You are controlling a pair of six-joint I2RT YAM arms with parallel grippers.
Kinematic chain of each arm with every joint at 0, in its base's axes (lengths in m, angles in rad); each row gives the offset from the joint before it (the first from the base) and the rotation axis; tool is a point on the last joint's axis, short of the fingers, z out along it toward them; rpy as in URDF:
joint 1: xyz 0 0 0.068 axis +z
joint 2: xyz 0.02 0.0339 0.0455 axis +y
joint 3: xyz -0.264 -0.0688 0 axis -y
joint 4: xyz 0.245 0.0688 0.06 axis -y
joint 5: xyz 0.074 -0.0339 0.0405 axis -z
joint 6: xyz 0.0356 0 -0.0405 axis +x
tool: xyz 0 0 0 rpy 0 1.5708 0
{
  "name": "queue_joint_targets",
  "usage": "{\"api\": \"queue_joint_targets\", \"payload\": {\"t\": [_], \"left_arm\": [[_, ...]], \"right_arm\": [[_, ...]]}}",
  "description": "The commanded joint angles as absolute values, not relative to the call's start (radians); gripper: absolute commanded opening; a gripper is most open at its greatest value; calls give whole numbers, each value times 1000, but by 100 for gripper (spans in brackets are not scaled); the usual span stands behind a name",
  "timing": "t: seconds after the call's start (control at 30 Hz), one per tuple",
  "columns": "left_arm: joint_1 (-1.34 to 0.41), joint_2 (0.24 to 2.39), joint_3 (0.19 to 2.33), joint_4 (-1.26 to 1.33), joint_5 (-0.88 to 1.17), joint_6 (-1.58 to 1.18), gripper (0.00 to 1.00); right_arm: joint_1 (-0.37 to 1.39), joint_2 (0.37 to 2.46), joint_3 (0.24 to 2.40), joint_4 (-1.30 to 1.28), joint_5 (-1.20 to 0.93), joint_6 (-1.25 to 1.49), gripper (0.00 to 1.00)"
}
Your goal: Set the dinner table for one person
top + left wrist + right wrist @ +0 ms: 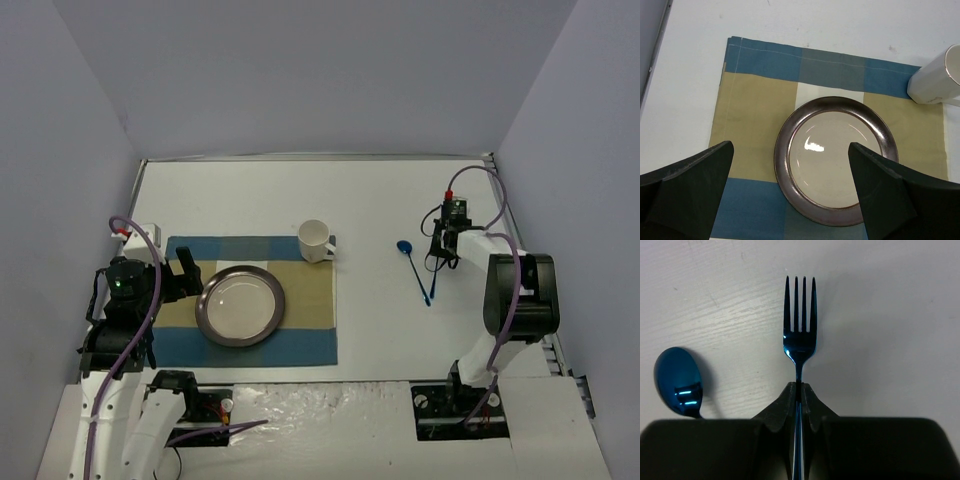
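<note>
Two pairs of jaws, two different jobs. My right jaws are clamped shut on the handle of a blue fork (800,335), with the tines sticking out ahead. I judge the grip sits close to the neck so the fork can't swivel when carried. Whether the tines touch the surface I cannot tell. A blue spoon (677,382) lies just beside the fork, apart from it, flat on the bare white worktop (380,200).

My left jaws are spread wide and hold nothing. They hover over the left part of a checked placemat (310,340), and in my wrist view the fingers (690,190) sit on either side of a dark-rimmed plate (835,160). A white mug (316,241) stands at the mat's far right corner. Plate and mug look placed already, so I reckon the cutlery is what's left and the mat is where it belongs.

The worktop lies beneath both arms. My right jaws are over its open right half, well apart from the mat, while my left jaws are over the cloth on its near left side. To reach the plate, the fork has to cross the bare stretch between — past the spoon.
</note>
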State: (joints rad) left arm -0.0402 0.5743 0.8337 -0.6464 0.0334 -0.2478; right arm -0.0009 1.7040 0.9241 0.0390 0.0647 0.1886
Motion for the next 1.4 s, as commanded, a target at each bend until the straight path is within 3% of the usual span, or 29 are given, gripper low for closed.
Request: {"api": "queue_joint_targets", "payload": {"t": [0.0, 0.2, 0.43, 0.8, 0.97, 1.23, 1.37], "left_arm": [[-43, 612, 851, -587, 78, -298, 97], [-46, 651, 913, -577, 205, -372, 97], [-73, 716, 976, -460, 313, -506, 97], [-534, 941, 1052, -170, -39, -546, 97], [-630, 1059, 1080, -27, -93, -550, 96], [-698, 1197, 1111, 121, -116, -577, 85], [-706, 1234, 1128, 156, -96, -591, 72]], "right_arm": [[63, 1536, 964, 29, 133, 183, 0], [141, 1378, 1007, 13, 98, 185, 0], [404, 1247, 1007, 35, -19, 231, 0], [699, 1201, 981, 149, -29, 357, 0], [759, 1212, 975, 196, -11, 400, 0], [801, 1243, 985, 233, -3, 423, 0], [805, 1249, 978, 241, -3, 427, 0]]}}
